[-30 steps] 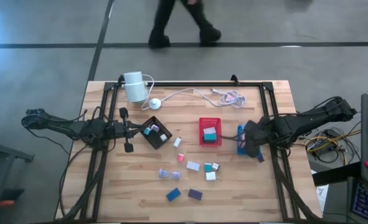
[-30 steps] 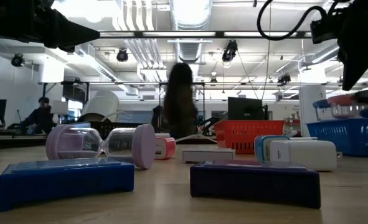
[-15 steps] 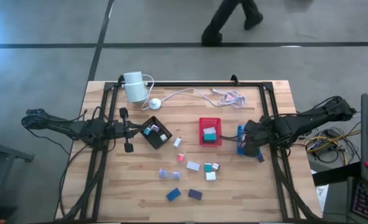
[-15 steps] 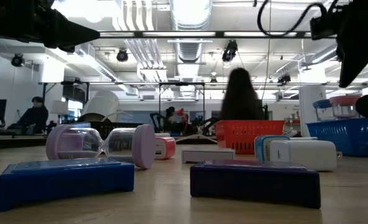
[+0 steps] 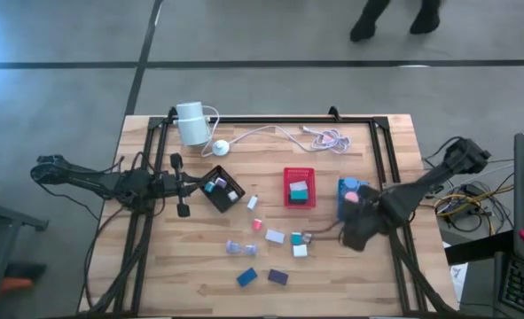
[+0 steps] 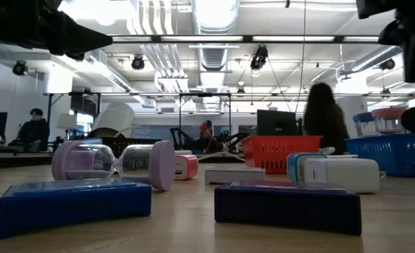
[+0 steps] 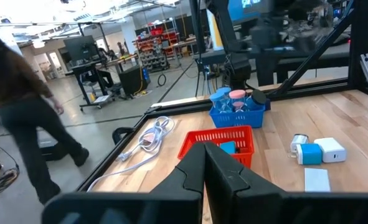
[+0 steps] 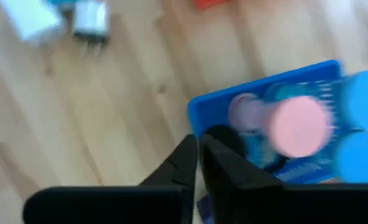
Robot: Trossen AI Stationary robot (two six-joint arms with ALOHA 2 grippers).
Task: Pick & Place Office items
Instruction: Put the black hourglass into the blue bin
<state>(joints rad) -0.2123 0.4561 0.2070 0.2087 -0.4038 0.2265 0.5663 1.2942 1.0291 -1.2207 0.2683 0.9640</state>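
No writing is readable. The right tool (image 5: 313, 236), pressed together, hangs near the blue tray (image 5: 348, 193); left tool (image 5: 193, 184) likewise pressed together.

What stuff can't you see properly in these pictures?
- Black tray, high view: the pieces inside are too small to name.
- Blue tray, right wrist view: motion blur smears its contents; the right pincer covers its near corner.
- Red tray, low view: its wall hides what lies inside.
- Left pincer, left wrist view: blocks the table just ahead.
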